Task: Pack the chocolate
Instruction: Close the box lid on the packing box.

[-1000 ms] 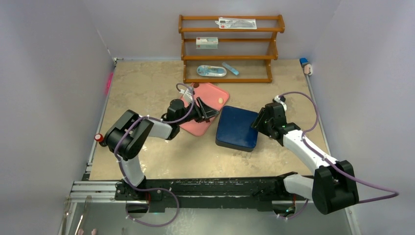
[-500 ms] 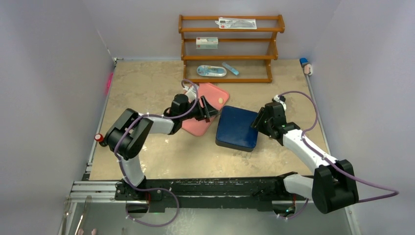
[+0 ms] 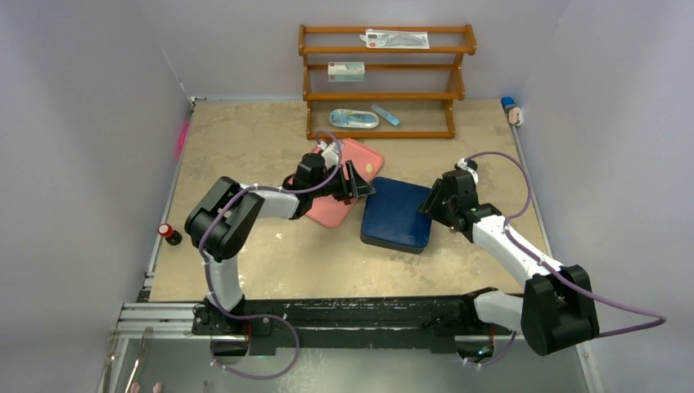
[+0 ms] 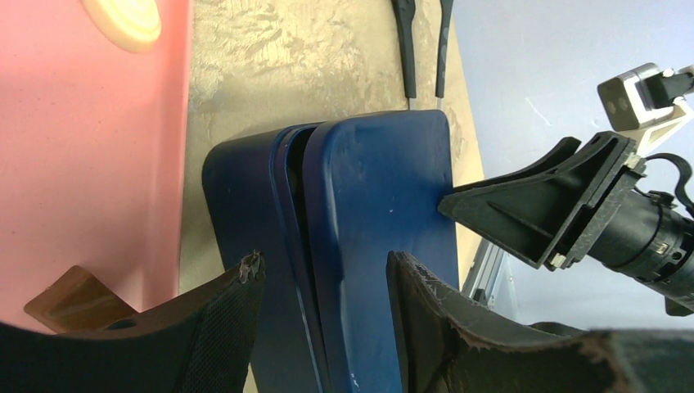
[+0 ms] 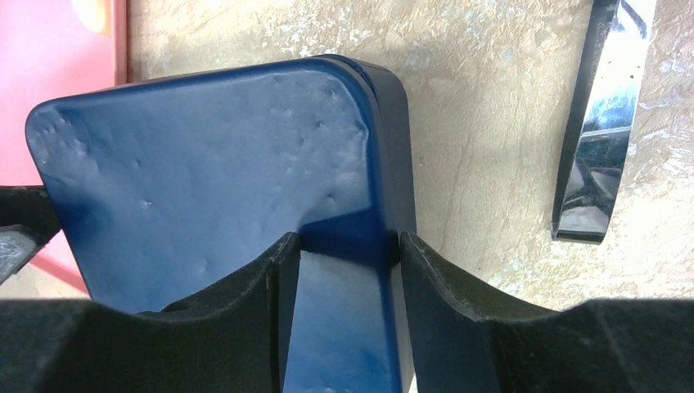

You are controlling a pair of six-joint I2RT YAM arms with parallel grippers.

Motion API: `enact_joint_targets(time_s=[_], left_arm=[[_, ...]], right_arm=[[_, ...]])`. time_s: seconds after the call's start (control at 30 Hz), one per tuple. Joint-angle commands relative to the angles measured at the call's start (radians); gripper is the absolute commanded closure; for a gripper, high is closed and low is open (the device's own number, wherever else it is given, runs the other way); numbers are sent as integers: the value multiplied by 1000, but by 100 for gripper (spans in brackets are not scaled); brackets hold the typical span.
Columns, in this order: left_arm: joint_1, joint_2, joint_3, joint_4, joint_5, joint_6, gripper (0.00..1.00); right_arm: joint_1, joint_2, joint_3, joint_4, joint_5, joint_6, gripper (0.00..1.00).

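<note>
A closed dark blue box (image 3: 397,214) lies mid-table beside the pink tray (image 3: 353,155). One cream-white chocolate (image 3: 369,169) sits on the tray's far corner, seen also in the left wrist view as a chocolate (image 4: 123,16) at the top left. A flat brown piece (image 4: 74,299) lies on the tray by my left finger. My left gripper (image 3: 358,187) is open, its fingers astride the box's left edge (image 4: 327,246) where lid meets base. My right gripper (image 3: 432,203) is part open astride the box's right edge (image 5: 344,270). Whatever is inside the box is hidden.
A wooden shelf (image 3: 385,82) with packets stands at the back. Shiny metal tongs (image 5: 597,123) lie on the table right of the box. A small red-capped object (image 3: 169,233) sits at the left edge, and a blue-and-white item (image 3: 511,110) at the far right.
My left arm has shifted only slightly, its gripper still by the box's left edge, with the jaws a little wider. The right arm has not moved.
</note>
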Motion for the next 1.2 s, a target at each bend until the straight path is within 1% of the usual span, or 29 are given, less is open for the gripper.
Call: enact_joint_targets(time_s=[0.0,0.37,0.87,1.17], left_arm=[[-9,27,46,-2,7,37,45],[-29,92,127,-81,-8,61,46],[-61,129,159,-259,-105,34,61],[-61,165,204,-325,-105,31,59]], right_arm=[[6,11,32,6,-7,-14,49],[6,21,32,10,-9,-14,49],[6,42,33,13,-9,-14,48],[6,33,45,-6,10,-13,48]])
